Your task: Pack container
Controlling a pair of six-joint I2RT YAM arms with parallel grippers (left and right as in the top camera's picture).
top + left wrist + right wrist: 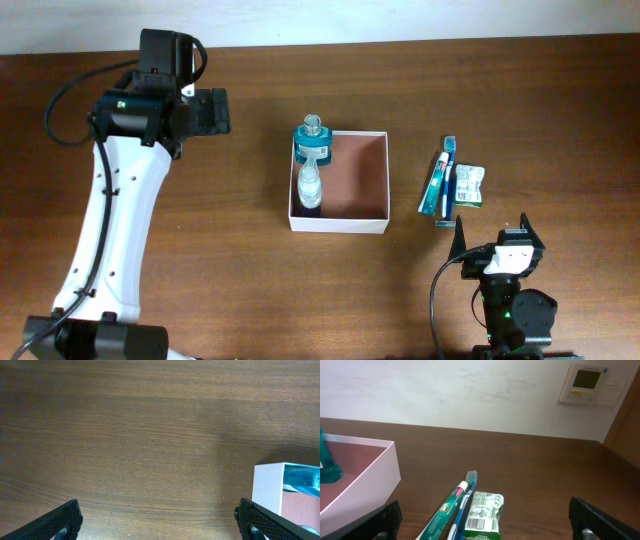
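Observation:
The container (338, 226) is a square white-walled box with a reddish-brown inside at mid-table. A teal-capped bottle (312, 148) and a small clear bottle (310, 185) lie along its left side. Right of it lie a toothpaste tube (435, 182), a blue toothbrush (447, 180) and a green packet (468, 186). My left gripper (215, 110) is open and empty, far left of the container; its wrist view (160, 527) shows the container's corner (270, 485). My right gripper (500, 235) is open and empty, just in front of the toothpaste (445, 510), toothbrush (466, 497) and packet (485, 510).
The right wrist view shows the container wall (370, 477) at left, the teal bottle (327, 465) inside it, a white wall behind the table and a wall thermostat (585, 382). Bare wooden tabletop (150, 435) lies under the left gripper.

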